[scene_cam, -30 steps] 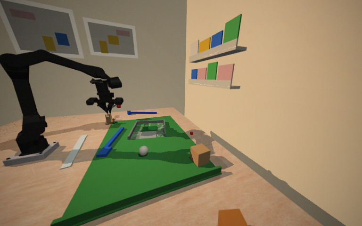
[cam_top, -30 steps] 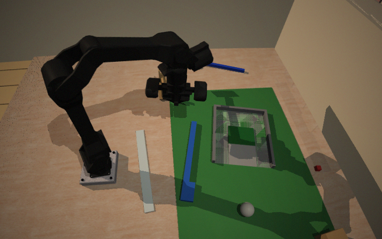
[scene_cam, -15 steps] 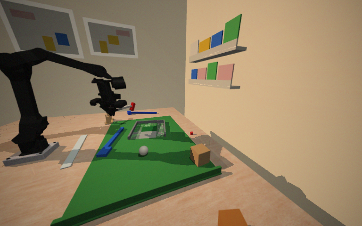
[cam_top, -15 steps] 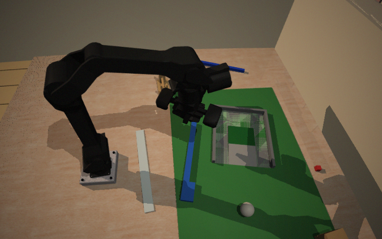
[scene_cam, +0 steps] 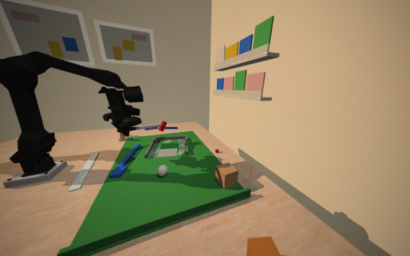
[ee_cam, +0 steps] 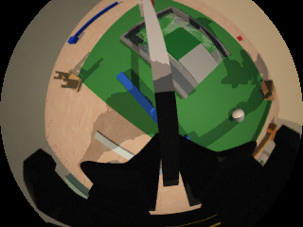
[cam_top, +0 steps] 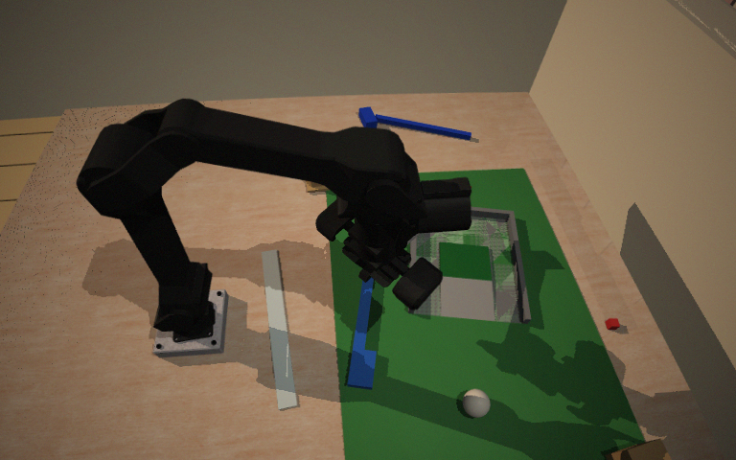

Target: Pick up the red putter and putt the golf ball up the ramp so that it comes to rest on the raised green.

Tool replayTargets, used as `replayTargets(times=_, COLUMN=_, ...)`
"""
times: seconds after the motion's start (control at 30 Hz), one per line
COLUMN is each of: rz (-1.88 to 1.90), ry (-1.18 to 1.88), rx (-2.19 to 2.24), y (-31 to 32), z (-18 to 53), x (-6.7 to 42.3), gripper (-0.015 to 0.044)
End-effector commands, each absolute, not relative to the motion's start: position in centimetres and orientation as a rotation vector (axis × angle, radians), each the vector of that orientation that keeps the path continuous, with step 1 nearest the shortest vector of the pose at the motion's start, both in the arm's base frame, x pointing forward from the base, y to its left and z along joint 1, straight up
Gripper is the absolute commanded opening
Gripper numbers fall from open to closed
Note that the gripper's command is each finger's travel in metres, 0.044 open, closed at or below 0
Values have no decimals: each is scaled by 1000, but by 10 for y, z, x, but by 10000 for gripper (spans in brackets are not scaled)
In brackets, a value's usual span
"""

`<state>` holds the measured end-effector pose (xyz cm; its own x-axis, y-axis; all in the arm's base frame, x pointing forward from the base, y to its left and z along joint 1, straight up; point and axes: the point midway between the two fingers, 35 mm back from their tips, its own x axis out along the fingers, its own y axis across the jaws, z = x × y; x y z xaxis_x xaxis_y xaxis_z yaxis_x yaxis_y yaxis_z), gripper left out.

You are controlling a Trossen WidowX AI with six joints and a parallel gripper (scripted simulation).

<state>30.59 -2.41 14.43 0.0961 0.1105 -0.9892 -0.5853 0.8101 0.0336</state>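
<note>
My gripper point(scene_cam: 129, 128) point(ee_cam: 165, 135) point(cam_top: 379, 266) is shut on the shaft of the red putter point(scene_cam: 150, 126) point(ee_cam: 155, 38). It holds the putter in the air, roughly level, over the far left part of the green mat point(cam_top: 434, 352) point(scene_cam: 144, 208) point(ee_cam: 211, 116). The putter's red head point(scene_cam: 163, 125) points towards the right wall. In the top view the arm hides the putter. The white golf ball point(cam_top: 475, 402) point(scene_cam: 162, 170) point(ee_cam: 238, 113) rests on the mat, nearer the front. The raised green point(cam_top: 464, 260) point(scene_cam: 168, 145) point(ee_cam: 184, 41), with its grey ramp and frame, lies behind the ball, to the right of the gripper.
A blue bar point(cam_top: 362, 335) point(scene_cam: 124, 161) point(ee_cam: 135, 95) lies along the mat's left edge, a pale strip point(cam_top: 278, 325) point(scene_cam: 83, 172) beside it. A blue putter point(cam_top: 418, 126) point(ee_cam: 95, 21) lies at the back. A brown box point(scene_cam: 226, 175), a small red cube point(cam_top: 611, 323) point(scene_cam: 217, 150) and a wall stand on the right.
</note>
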Motion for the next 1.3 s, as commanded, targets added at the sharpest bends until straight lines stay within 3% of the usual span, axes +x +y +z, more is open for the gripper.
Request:
replayTargets(times=0.0, rz=429, ry=1410, rx=-339, y=-53, z=149, x=305, gripper=0)
replayTargets(times=0.9, rz=-128, ry=1521, rx=117, y=-195, z=157, x=239, gripper=0)
replayTargets(times=1.27, rz=-256, ry=1536, rx=233, y=-222, z=159, x=213, gripper=0)
